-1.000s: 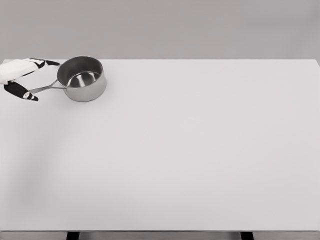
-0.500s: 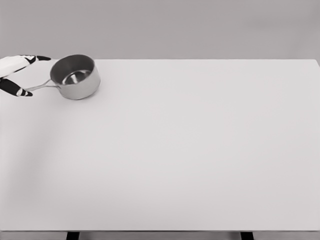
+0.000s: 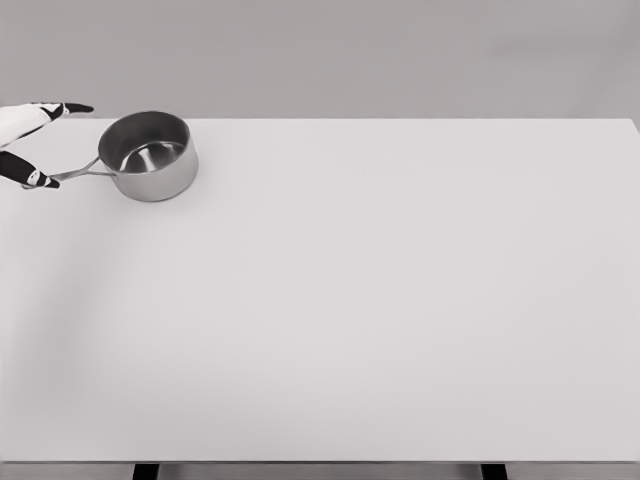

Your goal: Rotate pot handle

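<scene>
now your left hand (image 3: 28, 140) has a fingertip at the shiny steel saucepan's (image 3: 150, 155) thin handle (image 3: 78, 173) mid-rotation; next, swing it steadily without slipping.

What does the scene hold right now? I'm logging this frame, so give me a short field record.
pot: steel saucepan, upright, empty, far left of the table
handle: thin metal handle, pointing left
left hand: at the left edge, fingers spread, one dark fingertip at the handle's end; grasp unclear
right hand: not in view
table: white tabletop
</scene>
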Controlling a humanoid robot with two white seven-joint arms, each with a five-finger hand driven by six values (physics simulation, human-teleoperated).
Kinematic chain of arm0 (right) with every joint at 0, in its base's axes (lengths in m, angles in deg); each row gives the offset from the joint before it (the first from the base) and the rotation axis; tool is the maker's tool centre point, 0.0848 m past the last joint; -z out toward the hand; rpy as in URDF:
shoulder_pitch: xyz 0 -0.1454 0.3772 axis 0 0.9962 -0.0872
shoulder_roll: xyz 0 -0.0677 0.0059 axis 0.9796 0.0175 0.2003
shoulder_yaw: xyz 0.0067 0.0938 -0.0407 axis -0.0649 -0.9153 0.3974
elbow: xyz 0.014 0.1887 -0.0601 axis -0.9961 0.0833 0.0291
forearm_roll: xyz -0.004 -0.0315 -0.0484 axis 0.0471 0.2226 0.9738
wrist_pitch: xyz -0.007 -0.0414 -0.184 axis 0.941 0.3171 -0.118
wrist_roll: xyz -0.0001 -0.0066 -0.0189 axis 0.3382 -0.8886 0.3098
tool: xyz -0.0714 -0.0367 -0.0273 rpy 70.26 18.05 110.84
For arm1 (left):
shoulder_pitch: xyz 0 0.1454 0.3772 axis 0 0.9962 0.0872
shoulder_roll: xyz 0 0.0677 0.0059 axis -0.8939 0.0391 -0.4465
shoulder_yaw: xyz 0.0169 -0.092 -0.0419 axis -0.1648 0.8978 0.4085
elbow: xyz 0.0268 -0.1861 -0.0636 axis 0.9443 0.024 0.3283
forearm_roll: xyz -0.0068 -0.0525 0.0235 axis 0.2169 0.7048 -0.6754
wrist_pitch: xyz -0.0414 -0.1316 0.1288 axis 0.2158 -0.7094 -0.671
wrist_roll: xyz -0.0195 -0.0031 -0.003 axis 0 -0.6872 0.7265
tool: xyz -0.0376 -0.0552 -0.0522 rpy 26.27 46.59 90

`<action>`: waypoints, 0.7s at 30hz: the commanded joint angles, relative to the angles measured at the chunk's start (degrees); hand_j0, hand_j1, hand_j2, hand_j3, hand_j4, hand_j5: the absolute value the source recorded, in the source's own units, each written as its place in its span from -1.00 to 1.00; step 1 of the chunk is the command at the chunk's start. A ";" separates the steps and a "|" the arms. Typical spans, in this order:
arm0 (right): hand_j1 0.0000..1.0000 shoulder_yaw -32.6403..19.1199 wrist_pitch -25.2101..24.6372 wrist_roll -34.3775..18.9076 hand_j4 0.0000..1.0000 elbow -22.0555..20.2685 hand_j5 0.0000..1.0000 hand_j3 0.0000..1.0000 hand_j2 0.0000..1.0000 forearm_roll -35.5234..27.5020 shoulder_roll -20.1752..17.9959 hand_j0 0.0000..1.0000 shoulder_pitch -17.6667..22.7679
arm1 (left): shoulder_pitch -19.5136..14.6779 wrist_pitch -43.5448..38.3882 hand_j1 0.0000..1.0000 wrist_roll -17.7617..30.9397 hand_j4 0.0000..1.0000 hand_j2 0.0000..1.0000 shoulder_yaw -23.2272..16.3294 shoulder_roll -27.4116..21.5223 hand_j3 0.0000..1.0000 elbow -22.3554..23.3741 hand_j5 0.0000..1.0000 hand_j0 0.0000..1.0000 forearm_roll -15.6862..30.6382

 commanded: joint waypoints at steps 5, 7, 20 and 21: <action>1.00 -0.01 0.01 -0.01 1.00 0.00 1.00 1.00 1.00 0.02 -0.01 1.00 0.00 | 0.00 -0.11 1.00 -0.03 1.00 1.00 1.60 0.41 1.00 1.18 1.00 1.00 0.33; 1.00 -0.01 0.01 -0.01 1.00 0.00 1.00 1.00 1.00 0.02 -0.01 1.00 0.00 | -0.09 -0.11 1.00 0.06 1.00 1.00 1.60 0.67 1.00 1.18 1.00 1.00 0.33; 1.00 -0.01 0.01 -0.01 1.00 0.00 1.00 1.00 1.00 0.02 -0.01 1.00 0.00 | -0.61 -0.11 1.00 0.06 1.00 1.00 1.69 2.17 1.00 3.55 1.00 1.00 0.41; 1.00 -0.01 0.01 -0.01 1.00 0.00 1.00 1.00 1.00 0.02 -0.01 1.00 0.00 | -0.70 -0.11 1.00 0.06 1.00 1.00 1.69 2.17 1.00 3.81 1.00 1.00 0.41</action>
